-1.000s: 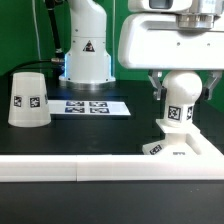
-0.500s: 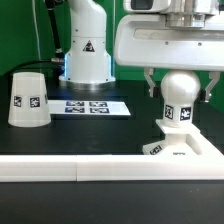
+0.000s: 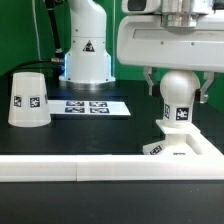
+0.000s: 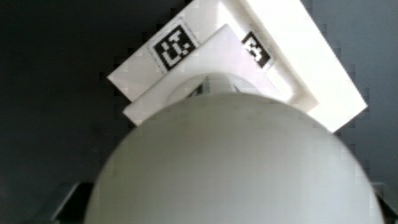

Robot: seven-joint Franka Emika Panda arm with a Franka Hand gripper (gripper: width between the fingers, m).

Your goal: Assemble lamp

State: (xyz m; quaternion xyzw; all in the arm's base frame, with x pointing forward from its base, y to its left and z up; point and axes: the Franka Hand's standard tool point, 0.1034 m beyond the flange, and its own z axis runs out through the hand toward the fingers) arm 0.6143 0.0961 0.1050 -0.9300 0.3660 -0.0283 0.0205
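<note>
Turned at the wrist against a second ago, fingers still at the same height on the bulb; little change over the last half second. Bulb turned with the hand; everything else unmoved.

At the left of the exterior view, shade (image 3: 28,98) standing mouth down on the bench (image 3: 100,135), tags facing out, well apart from the rest. Left of centre, further back, marker board (image 3: 88,106) lying flat, with the arm's white pedestal (image 3: 87,45) behind it. At the right, bulb (image 3: 180,98) standing upright, neck down in the base (image 3: 181,147). Tool (image 3: 178,85) straddling the bulb, fingers on either side closed on it. Wrist view filled by the round top of the bulb (image 4: 214,160), the tagged base (image 4: 222,50) beyond it.

Progress, as a judgement: bulb apparently seated in the base, though how fully it is screwed home cannot be told. Left to do: fetching the shade from the far left and setting it over the bulb.

Black matte bench, white rail (image 3: 110,168) running along the bottom of the frame, green backdrop behind.
</note>
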